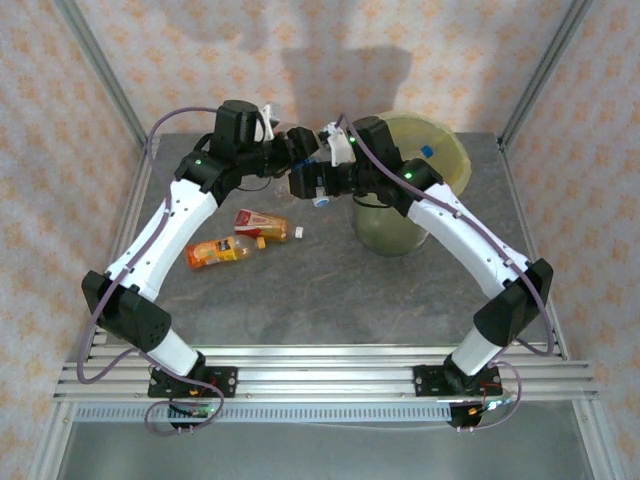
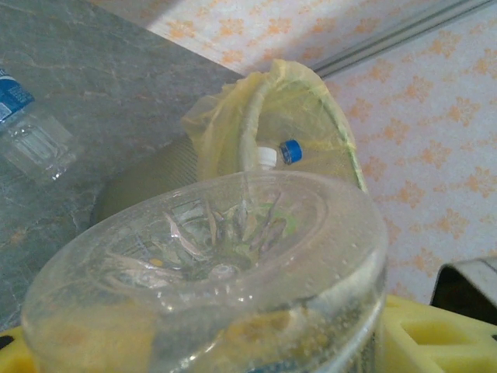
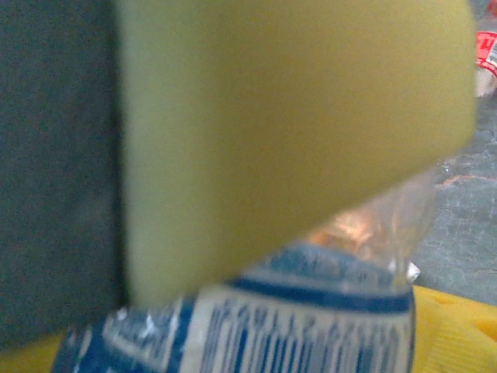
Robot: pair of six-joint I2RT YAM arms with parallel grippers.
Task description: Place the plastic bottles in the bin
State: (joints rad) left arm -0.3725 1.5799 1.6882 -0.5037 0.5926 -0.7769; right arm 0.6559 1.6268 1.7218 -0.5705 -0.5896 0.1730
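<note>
Bottle [image 2: 210,264] in left pincer [image 2: 221,350], bin [image 2: 309,79] near

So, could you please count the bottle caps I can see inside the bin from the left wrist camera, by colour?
White cap: 1
Blue cap: 1
Total: 2 caps showing inside the bin

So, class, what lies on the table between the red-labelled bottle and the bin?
Top view: just the red-labelled bottle's own white cap, on its neck; otherwise bare tabletop up to the bin.
</note>
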